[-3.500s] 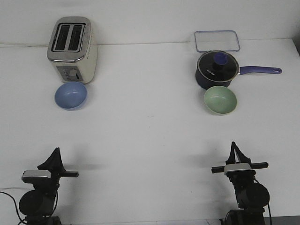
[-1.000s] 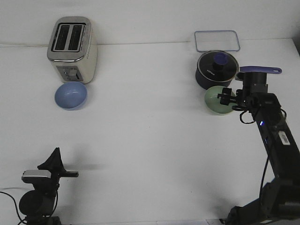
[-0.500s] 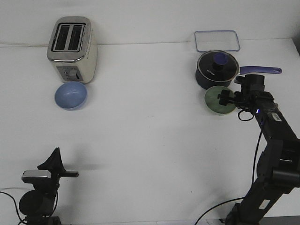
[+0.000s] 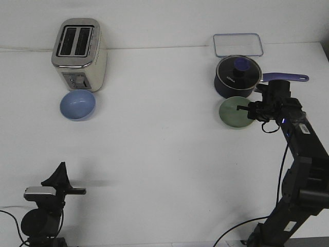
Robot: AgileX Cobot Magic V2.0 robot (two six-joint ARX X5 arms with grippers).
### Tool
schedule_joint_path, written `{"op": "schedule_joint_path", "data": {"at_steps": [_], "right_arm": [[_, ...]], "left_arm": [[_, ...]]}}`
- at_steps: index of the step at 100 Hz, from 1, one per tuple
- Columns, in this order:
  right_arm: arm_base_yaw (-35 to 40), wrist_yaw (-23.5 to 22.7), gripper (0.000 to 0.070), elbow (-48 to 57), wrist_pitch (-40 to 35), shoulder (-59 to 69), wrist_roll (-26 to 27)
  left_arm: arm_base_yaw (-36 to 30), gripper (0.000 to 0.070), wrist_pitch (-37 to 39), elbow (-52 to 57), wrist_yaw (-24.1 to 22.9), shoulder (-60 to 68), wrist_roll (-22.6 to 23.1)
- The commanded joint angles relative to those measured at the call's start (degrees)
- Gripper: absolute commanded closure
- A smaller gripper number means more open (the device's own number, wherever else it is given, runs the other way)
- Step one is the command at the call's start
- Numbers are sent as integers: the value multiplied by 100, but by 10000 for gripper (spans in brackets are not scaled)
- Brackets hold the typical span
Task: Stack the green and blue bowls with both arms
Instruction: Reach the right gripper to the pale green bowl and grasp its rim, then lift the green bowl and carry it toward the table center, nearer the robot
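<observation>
Early stage: your right gripper (image 4: pixel 245 108) grips the green bowl's (image 4: pixel 232 112) rim, in front of the saucepan (image 4: pixel 237 76). Blue bowl (image 4: pixel 77 105) untouched; nothing stacked.

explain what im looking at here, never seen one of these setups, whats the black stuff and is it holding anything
This is one picture, taken from a camera that looks forward over a white table, the same way the robot faces. The black things are its two jointed arms, each ending in a small two-fingered claw.

The left arm sits folded at the near edge, and its claw is shut and holding nothing. The right arm is stretched out, with its claw at the rim of the green bowl. It looks to be gripping that rim, though the picture is too small to be sure.

Also on the table are a blue bowl in front of a toaster, a dark saucepan with a lid just behind the green bowl, and a clear flat lid at the back.
</observation>
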Motion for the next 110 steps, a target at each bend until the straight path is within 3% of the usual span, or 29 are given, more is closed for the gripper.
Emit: {"op": "schedule_joint_path", "data": {"at_steps": [1, 28, 41, 55, 90, 110], "right_arm": [[-61, -92, 700, 127, 0, -448, -107], [79, -881, 700, 116, -734, -2199, -13], [540, -920, 700, -140, -918, -2975, 2], [1182, -1001, 700, -767, -898, -3652, 374], [3180, -761, 700, -2621, -101, -4135, 1255], [4057, -612, 700, -3340, 796, -3827, 1744]], "left_arm": [[-9, 685, 52, -109, 4, -4, -13], [-9, 685, 52, -109, 4, -4, -13], [-9, 685, 52, -107, 4, -4, -13], [-9, 685, 52, -109, 4, -4, -13], [-9, 685, 52, -107, 4, -4, -13], [-9, 685, 52, -109, 4, -4, -13]]}}
